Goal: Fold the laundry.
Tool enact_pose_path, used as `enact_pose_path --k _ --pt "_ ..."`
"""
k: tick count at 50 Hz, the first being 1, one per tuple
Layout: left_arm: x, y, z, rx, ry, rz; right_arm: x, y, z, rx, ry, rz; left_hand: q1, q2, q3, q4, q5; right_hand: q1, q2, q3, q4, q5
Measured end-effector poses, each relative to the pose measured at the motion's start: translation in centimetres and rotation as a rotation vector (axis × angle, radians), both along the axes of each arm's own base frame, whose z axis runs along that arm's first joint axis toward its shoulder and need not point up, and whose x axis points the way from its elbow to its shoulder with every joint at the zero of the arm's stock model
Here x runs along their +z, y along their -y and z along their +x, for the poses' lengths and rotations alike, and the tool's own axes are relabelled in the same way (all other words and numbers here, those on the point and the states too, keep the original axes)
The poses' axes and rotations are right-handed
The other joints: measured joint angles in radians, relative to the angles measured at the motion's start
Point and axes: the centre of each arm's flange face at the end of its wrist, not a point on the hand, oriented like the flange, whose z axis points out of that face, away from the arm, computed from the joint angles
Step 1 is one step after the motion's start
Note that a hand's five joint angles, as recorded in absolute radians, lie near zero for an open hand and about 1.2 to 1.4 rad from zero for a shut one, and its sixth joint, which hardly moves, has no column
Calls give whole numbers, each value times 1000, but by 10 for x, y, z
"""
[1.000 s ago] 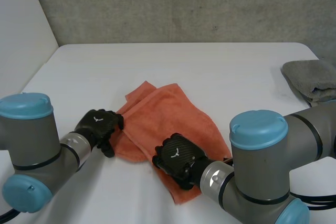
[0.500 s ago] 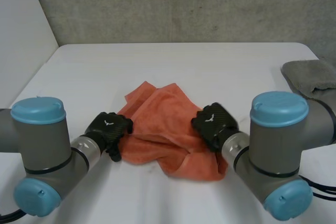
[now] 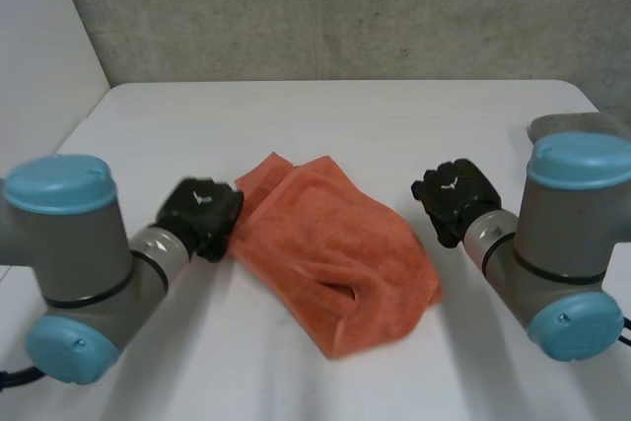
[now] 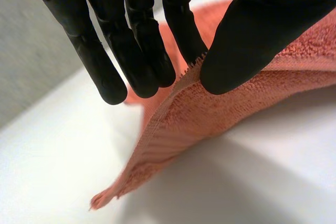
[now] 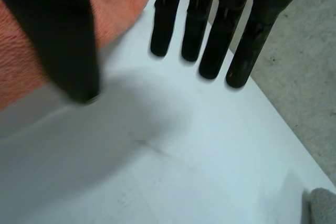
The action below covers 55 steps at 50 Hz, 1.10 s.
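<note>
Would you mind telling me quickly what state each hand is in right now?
Left hand: shut on the orange towel, pinching its edge against the thumb.
Right hand: open, straight, holding nothing, beside the towel.

Grey arms [image 3: 69,253], light-blue caps [image 3: 57,182], black hands [image 3: 202,216]

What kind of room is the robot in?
Probably a robot lab or test room, not a home: a bare white table, a plain grey concrete-looking wall behind it, and just an orange towel and a grey towel out, likely for practice.
</note>
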Motion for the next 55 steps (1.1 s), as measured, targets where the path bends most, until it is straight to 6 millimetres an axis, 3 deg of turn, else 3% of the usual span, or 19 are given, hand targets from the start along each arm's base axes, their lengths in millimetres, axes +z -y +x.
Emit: enact_pose_path --k 1,5,11,12,17,26,30,31,34,35,40,42,43,44,48,50,53,55 --pt "9 -1 1 3 -10 -25 7 0 0 1 4 1 0 1 0 0 0 -215 -278 -263 -264 -267" --pt "33 -8 4 7 -36 -86 30 -4 2 7 31 24 0 1 0 0 0 -377 -466 -471 -476 -485" --pt "48 -16 7 6 -53 -122 63 -21 17 83 124 167 0 2 2 0 0 -433 -509 -527 -542 -555" --pt "48 -19 8 6 -52 -120 68 -28 25 131 158 257 0 2 2 0 0 -454 -536 -557 -560 -577" --pt "44 -22 10 5 -46 -107 63 -43 43 223 235 499 0 2 2 0 0 -461 -562 -585 -571 -596" --pt "43 -24 8 -3 -45 -103 19 -40 75 180 352 683 0 2 2 1 0 -459 -559 -580 -568 -585" --pt "43 -25 7 -6 -45 -105 5 -34 83 156 365 678 0 3 2 4 0 -326 -401 -411 -417 -435" --pt "43 -25 7 -7 -46 -106 1 -31 87 151 371 670 0 3 2 4 0 -42 -105 -112 -119 -157" --pt "44 -24 6 -8 -48 -112 2 -26 93 147 391 645 0 3 2 4 0 251 278 255 253 219" --pt "45 -24 6 -7 -49 -116 4 -23 95 146 403 631 0 3 2 4 0 262 299 276 271 238" --pt "53 -15 4 -1 -72 -176 32 -2 103 125 505 493 0 3 3 4 0 272 319 308 320 274" --pt "64 -7 1 5 -96 -235 54 13 103 95 572 388 0 4 4 4 0 272 319 308 321 274" --pt "64 -7 1 5 -96 -235 54 13 103 95 572 388 0 4 4 4 0 272 319 308 321 274" --pt "77 3 0 15 -125 -301 75 28 98 54 632 289 0 4 5 5 0 272 319 308 321 274" --pt "105 23 1 46 -176 -423 118 59 74 -57 756 93 0 4 6 5 0 272 319 316 321 274" --pt "124 35 4 78 -206 -501 141 75 52 -136 836 -15 0 4 6 5 0 272 319 317 321 274" --pt "138 43 8 103 -226 -554 154 83 36 -188 886 -77 0 5 6 5 0 272 319 317 321 274" --pt "151 49 11 125 -242 -596 162 87 12 -239 923 -123 0 5 6 5 0 272 319 317 321 280"
